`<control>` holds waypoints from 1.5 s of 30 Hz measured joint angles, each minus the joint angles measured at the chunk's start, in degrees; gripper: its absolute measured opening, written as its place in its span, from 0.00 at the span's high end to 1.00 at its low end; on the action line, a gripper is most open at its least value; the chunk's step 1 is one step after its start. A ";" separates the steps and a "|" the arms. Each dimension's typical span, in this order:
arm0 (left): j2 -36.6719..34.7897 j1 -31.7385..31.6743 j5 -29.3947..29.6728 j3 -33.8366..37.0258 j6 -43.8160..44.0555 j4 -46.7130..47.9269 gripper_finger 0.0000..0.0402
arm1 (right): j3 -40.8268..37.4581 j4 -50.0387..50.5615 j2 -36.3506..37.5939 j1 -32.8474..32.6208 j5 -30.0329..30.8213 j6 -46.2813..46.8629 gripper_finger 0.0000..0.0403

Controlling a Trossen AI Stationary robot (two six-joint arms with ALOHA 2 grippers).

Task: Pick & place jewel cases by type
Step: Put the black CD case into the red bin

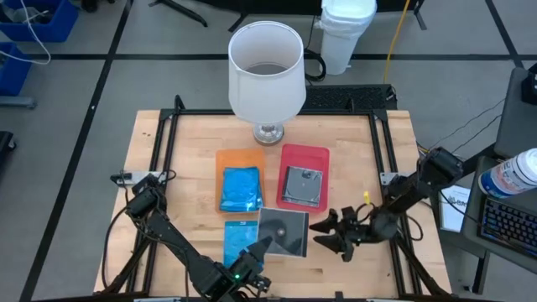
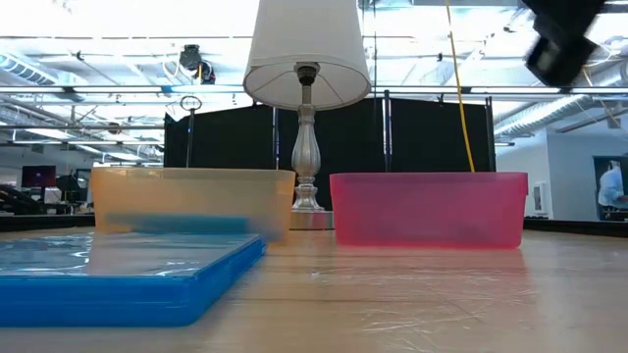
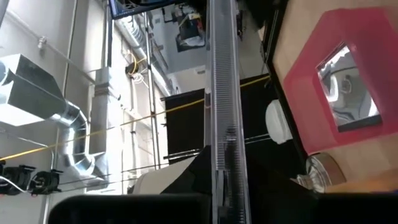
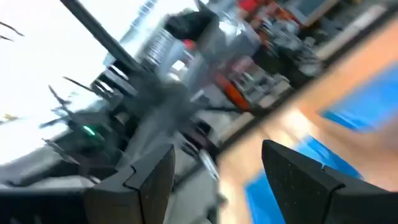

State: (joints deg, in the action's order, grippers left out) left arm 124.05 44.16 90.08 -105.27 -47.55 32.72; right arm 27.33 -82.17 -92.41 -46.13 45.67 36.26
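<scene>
A wooden table (image 1: 193, 134) stands in a big workshop with a taped floor, and at its twelve o'clock edge sits a lamp (image 1: 266, 71) with a white shade. At the middle lie two trays side by side: the orange tray (image 1: 226, 159) already has a blue case (image 1: 241, 188) in it, and the red tray (image 1: 315, 155), to its three o'clock, holds a grey case (image 1: 303, 185). So at least one of each kind looks sorted. Still out, toward six o'clock, are another blue case on the table (image 1: 237, 236) and a dark case (image 1: 283, 232) that the left gripper (image 1: 262, 245) has clamped narrowly by one edge; in the left wrist view that case stands edge-on between the fingers, so I judge it lifted and tilted, ready to go up to the red tray at about one o'clock from it. The right gripper (image 1: 336, 237) is just to the three o'clock side of that case, fingers spread wide and holding nothing. It is moving in to take hold of the case's three o'clock edge; the red tray's near wall could get in the way. After this case, the loose blue one is left for the orange tray.
</scene>
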 joint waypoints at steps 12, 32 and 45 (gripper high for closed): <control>0.00 0.05 -0.40 0.00 0.09 0.21 0.91 | 1.14 -0.33 0.09 7.64 -10.68 6.48 0.44; 2.00 -1.72 -1.24 0.04 -0.10 0.09 0.91 | 8.74 12.83 0.03 10.91 -24.67 -1.92 0.63; 2.21 -1.47 -0.15 0.04 0.11 0.84 0.87 | 8.72 12.82 0.05 11.65 -25.02 -4.80 0.93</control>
State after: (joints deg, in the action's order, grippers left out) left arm 126.26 42.69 89.93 -105.23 -47.44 33.56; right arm 36.05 -69.35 -92.36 -34.48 20.66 31.46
